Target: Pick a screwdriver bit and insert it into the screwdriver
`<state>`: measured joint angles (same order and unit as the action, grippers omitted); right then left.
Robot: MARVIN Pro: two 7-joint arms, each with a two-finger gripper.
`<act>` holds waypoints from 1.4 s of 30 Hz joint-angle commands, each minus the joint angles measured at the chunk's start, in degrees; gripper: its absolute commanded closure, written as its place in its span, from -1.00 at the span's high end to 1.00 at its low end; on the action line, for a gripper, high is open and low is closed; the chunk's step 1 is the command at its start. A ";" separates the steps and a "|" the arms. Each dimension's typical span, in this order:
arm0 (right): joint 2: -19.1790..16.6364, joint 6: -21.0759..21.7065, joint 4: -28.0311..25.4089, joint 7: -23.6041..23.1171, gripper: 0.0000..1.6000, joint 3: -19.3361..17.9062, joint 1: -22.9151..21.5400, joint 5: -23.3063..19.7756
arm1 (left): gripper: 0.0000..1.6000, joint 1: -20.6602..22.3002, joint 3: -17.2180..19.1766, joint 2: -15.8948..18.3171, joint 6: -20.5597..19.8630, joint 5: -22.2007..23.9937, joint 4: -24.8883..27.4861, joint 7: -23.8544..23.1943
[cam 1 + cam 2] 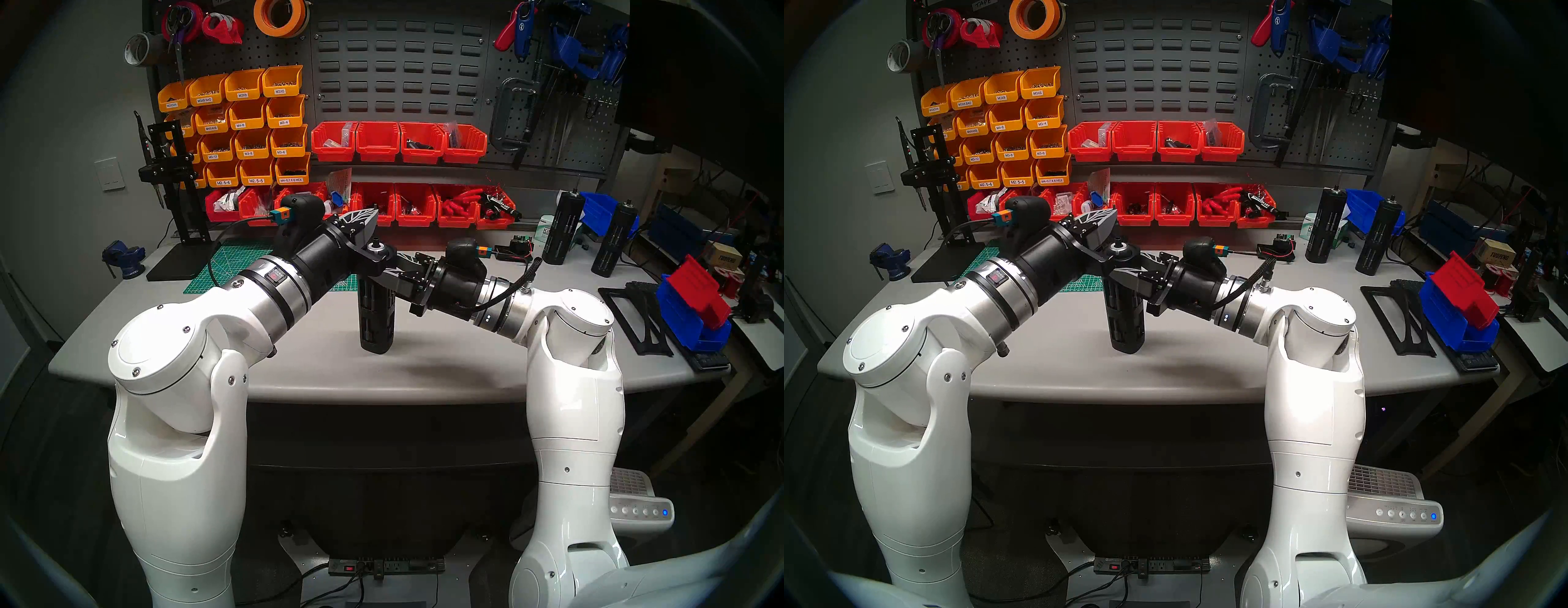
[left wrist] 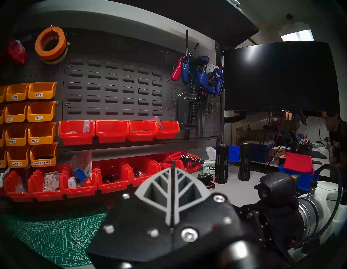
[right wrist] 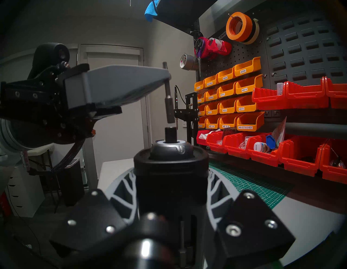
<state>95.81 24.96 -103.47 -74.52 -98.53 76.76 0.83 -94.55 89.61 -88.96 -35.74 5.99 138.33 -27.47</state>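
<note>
Head stereo left is giving you the whole counter (image 1: 445, 369), so read it from the left. Yellow bins (image 1: 237, 123) are hanging on the pegboard, carrying labels such as "M3X6", "M3-4", "M3-6", "M2.5-5" and "M4-0.7 X 6 HEX". Below them the green cutting mat (image 1: 237, 263) is lying on the counter.

Your left hand (image 1: 368, 229) is reaching in from the left with its fingers pressed fully together, pinching the screwdriver bit (image 3: 168, 97). In the right wrist view the bit is hanging upright, its lower end sitting just above the screwdriver's top socket and not touching it.

At the middle, the screwdriver (image 1: 376, 314) is standing upright on the counter. Your right hand (image 1: 388, 274) is coming in from the right and clamping the black cylinder near its top, one finger on each side.

Further right, red bins (image 1: 399, 142) are lining the back wall; a marker in one is showing writing, but you cannot read it clearly. A box reading "KIMTE" (image 2: 209, 165) is sitting beside two more black cylinders (image 1: 562, 229). A carton marked "TUOFENG" (image 1: 726, 254) is sitting at the far right.
</note>
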 commanded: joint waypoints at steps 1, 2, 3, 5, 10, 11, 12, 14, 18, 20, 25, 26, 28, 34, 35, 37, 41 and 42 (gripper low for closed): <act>0.90 0.20 -2.11 0.08 -1.00 -0.03 -1.52 -0.81 | -1.00 1.01 0.01 -0.03 0.39 0.28 1.67 -0.28; 0.93 0.20 -2.11 0.03 -1.00 -0.06 -1.52 -0.79 | -1.00 0.90 0.00 -0.06 0.31 0.30 1.67 -0.24; 0.93 0.19 -2.10 -0.02 -1.00 -0.09 -1.52 -0.78 | -1.00 0.73 -0.03 -0.06 0.39 0.31 1.67 -0.25; 0.97 0.22 -2.09 -0.14 -1.00 -0.14 -1.51 -0.77 | -1.00 0.38 -0.14 -0.13 0.46 0.19 1.67 -0.06; 1.07 0.32 -2.15 -0.23 -1.00 -0.21 -1.48 -0.70 | -1.00 -0.14 -0.18 0.08 0.50 0.06 1.67 -0.13; 1.09 0.35 -2.16 -0.27 -1.00 -0.24 -1.48 -0.66 | -1.00 -0.22 -0.12 0.04 0.36 0.14 1.67 -0.16; 1.11 0.35 -2.18 -0.29 -1.00 -0.25 -1.47 -0.63 | -1.00 -0.27 -0.10 0.09 0.45 0.13 1.67 -0.20; 1.16 0.35 -2.19 -0.34 -1.00 -0.29 -1.48 -0.59 | -1.00 -0.37 -0.07 0.11 0.51 0.10 1.67 -0.21; 1.27 0.31 -2.15 -0.57 -1.00 -0.39 -1.55 -0.57 | -1.00 -0.39 -0.24 0.26 0.80 -0.11 1.36 -0.23; 1.26 0.31 -2.15 -0.58 -1.00 -0.39 -1.56 -0.55 | -1.00 -0.39 -0.27 0.30 0.88 -0.14 1.28 -0.25; 1.32 0.42 -2.14 -0.82 -1.00 -0.46 -1.63 -0.41 | -1.00 0.64 -0.04 1.08 1.03 -0.34 0.21 -0.67; 1.31 0.45 -2.14 -0.88 -1.00 -0.46 -1.64 -0.38 | -1.00 0.96 -0.01 1.42 1.31 -0.45 0.01 -0.88; 1.32 0.65 -2.09 -1.08 -1.00 -0.48 -1.68 -0.44 | -1.00 1.66 0.19 1.53 1.09 -0.21 -0.30 -1.17; 1.39 0.96 -2.17 -1.48 -1.00 -0.46 -1.66 -0.61 | -1.00 4.13 0.89 3.46 0.76 0.24 -1.62 -3.31; 1.40 1.01 -2.18 -1.51 -1.00 -0.47 -1.67 -0.62 | -1.00 4.36 0.99 3.62 0.69 0.23 -1.73 -3.47; 1.42 1.08 -2.24 -1.55 -1.00 -0.46 -1.67 -0.64 | -1.00 4.61 1.28 3.73 0.82 0.27 -1.88 -3.74; 1.44 1.18 -2.36 -1.65 -1.00 -0.47 -1.69 -0.57 | -1.00 5.53 2.05 3.81 0.17 0.75 -2.09 -4.28; 1.44 1.20 -2.39 -1.68 -1.00 -0.47 -1.71 -0.55 | -1.00 5.62 2.18 3.95 0.16 0.76 -2.11 -4.43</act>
<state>96.51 26.15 -103.78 -75.90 -99.21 76.83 1.46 -92.28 90.89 -85.69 -35.43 6.19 135.85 -31.03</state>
